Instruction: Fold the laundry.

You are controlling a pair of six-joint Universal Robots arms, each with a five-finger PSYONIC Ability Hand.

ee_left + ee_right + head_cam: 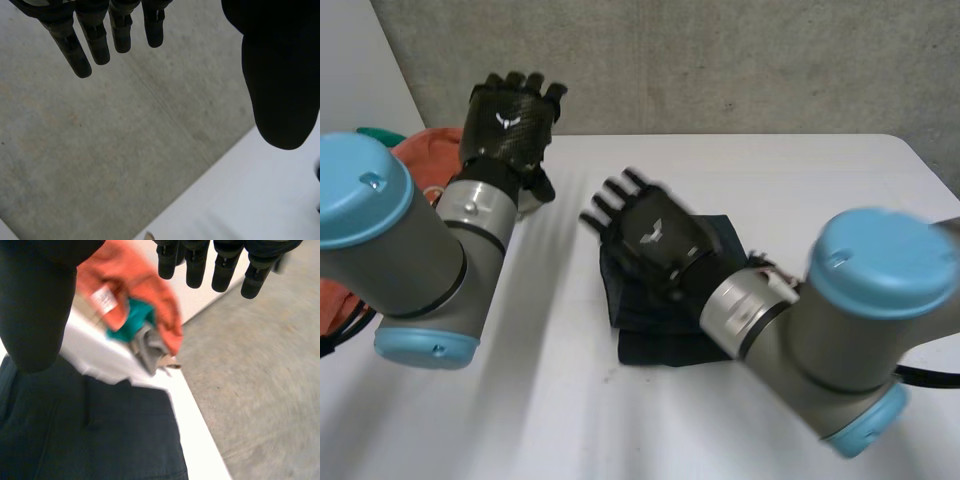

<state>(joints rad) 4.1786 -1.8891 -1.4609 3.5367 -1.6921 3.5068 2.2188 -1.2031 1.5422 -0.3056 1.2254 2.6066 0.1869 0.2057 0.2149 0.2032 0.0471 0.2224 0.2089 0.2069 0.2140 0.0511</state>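
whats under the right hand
A folded dark cloth lies on the white table beneath the right hand, whose fingers are straight. The hand covers the cloth's middle, so anything lying there, and whether the palm touches it, cannot be seen.

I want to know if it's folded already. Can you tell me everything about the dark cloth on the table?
The dark cloth looks navy and soft, folded into a rough rectangle with layered edges showing. It lies flat near the middle of the white table. The right robot hand is over it with straight fingers; whether it touches the cloth, I cannot tell.
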